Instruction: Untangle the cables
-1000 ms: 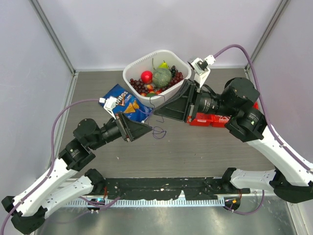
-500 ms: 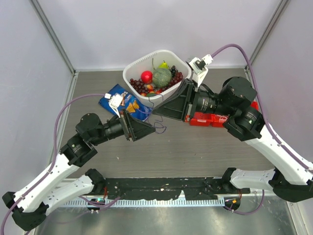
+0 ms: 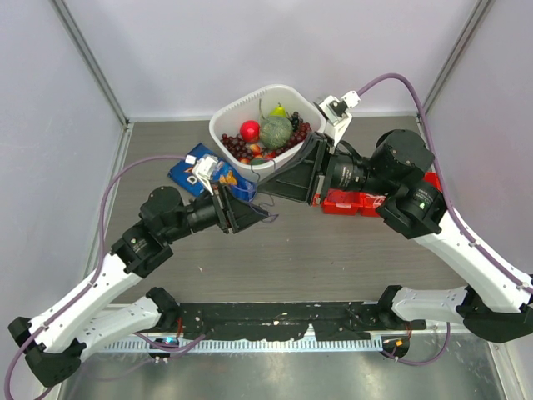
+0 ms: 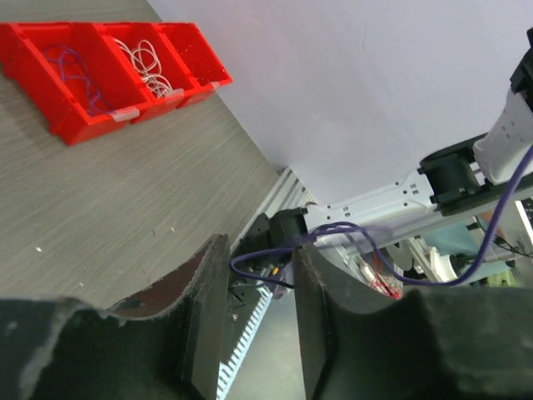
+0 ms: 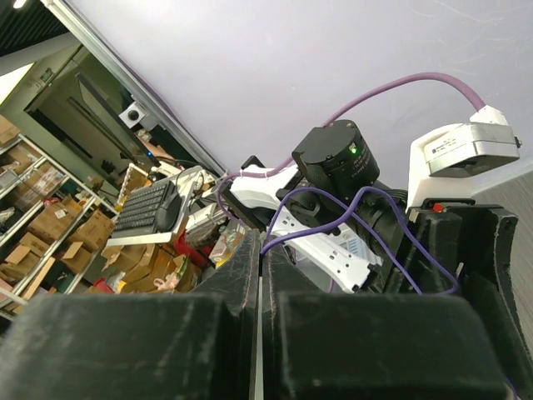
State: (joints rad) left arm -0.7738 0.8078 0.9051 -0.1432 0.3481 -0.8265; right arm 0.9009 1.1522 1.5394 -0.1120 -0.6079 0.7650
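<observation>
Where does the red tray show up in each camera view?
Top external: red tray right of centre, partly under the right arm.
Left wrist: red tray upper left, on the table.
Right wrist: not in it.
Shared landmark: the purple cable, in all three views.

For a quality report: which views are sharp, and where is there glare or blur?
Top external view: evenly lit and sharp, with mild glare on the metal strip at the near edge. Left wrist view: the left fingers are dark and soft, the red tray is clear. Right wrist view: the dark right fingers fill the bottom, the purple cable is crisp.
</observation>
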